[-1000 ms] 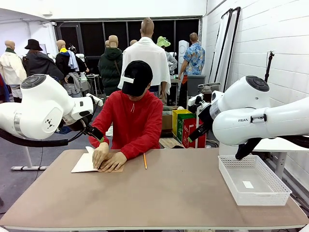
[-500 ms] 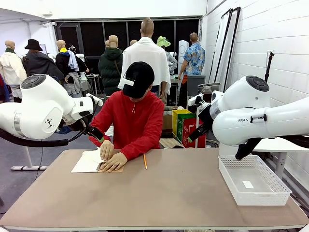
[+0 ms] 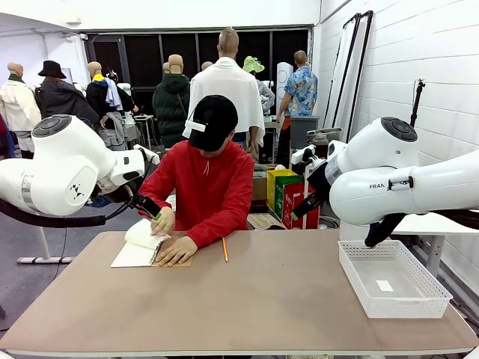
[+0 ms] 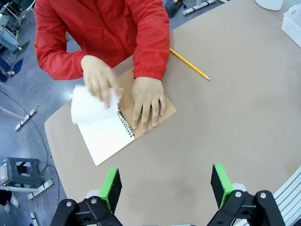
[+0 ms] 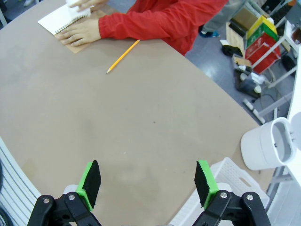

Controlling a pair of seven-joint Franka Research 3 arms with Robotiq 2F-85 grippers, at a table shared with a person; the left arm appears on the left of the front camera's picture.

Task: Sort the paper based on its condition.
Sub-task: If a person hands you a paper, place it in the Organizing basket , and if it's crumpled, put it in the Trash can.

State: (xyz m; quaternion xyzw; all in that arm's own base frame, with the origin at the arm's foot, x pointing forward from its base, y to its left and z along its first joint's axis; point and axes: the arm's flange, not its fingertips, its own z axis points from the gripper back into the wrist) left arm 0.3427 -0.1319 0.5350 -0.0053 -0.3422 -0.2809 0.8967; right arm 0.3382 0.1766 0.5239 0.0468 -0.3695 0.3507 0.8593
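Catching a person in a red top leaning in from 12 o'clock over the brown tabletop, bent toward a spiral-bound notebook lying open at 10 o'clock. Shows one hand lifting the paper — a plain white sheet, curled upward over the open page at the notebook's far edge; cannot tell whether loose or bound to the spiral. Shows the other hand pressed flat on the brown cover at the notebook's 3 o'clock side, fingers spread. Leaves a yellow pencil lying near that flat hand, at its 3 o'clock, apart from it. Places a white mesh basket at 3 o'clock, well apart from the notebook, with a small white slip on its floor, too small to identify. Finds the left tool hanging high above the tabletop with green pads spread wide and nothing between them — notebook, paper and both hands off at its 11 o'clock. Finds the right tool equally high, jaws fully apart and empty, bare tabletop below, the pencil up at 11 o'clock and a corner of the basket by the pad at 4 o'clock.
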